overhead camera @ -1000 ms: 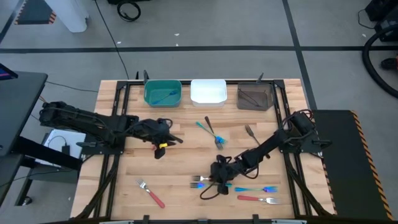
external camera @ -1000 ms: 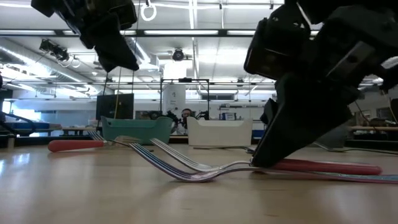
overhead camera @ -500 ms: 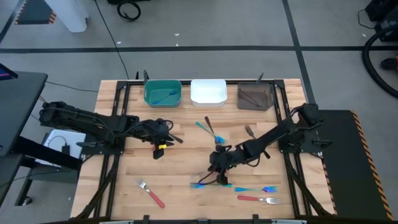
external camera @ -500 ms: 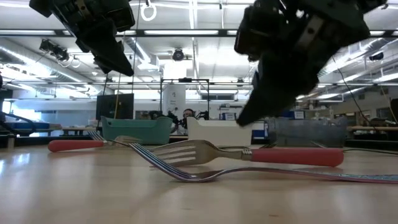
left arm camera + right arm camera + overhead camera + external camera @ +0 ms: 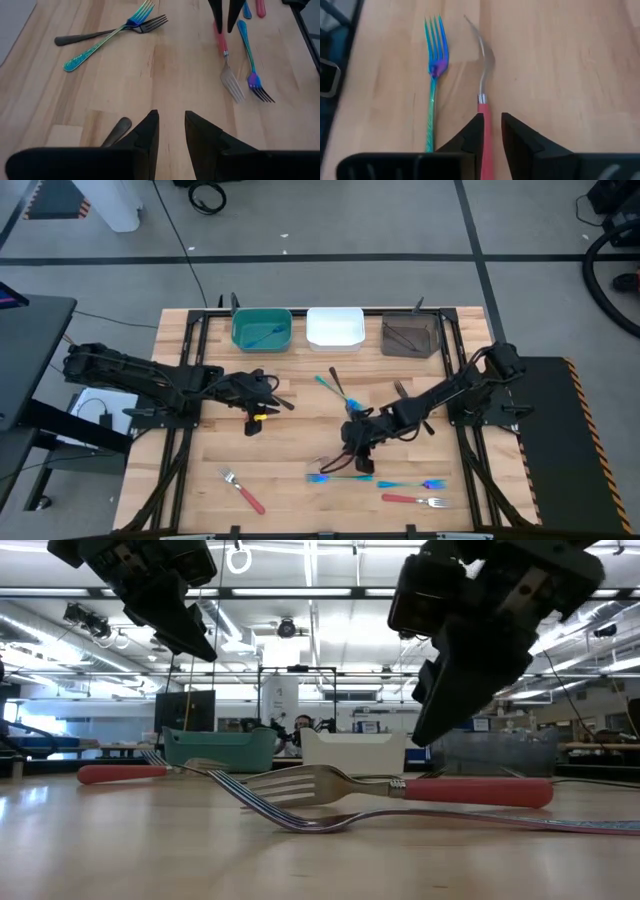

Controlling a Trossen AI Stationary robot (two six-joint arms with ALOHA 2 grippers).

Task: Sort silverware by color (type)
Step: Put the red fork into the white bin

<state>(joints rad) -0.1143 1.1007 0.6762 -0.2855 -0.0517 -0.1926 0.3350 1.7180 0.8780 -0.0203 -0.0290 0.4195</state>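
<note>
Here the right gripper hangs above the middle of the wooden table, its dark fingers a narrow gap apart over a red-handled fork with silver tines, gripping nothing. That fork lies on its side edge beside an iridescent blue-teal fork. The left gripper waits over the table's left part, fingers slightly apart and empty.

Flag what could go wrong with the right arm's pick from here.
1. The red-handled fork sits toward one side of the open right gripper, not centred; closing may push it aside rather than clamp it.
2. The iridescent blue fork lies close alongside; a descending finger could nudge it.
</note>
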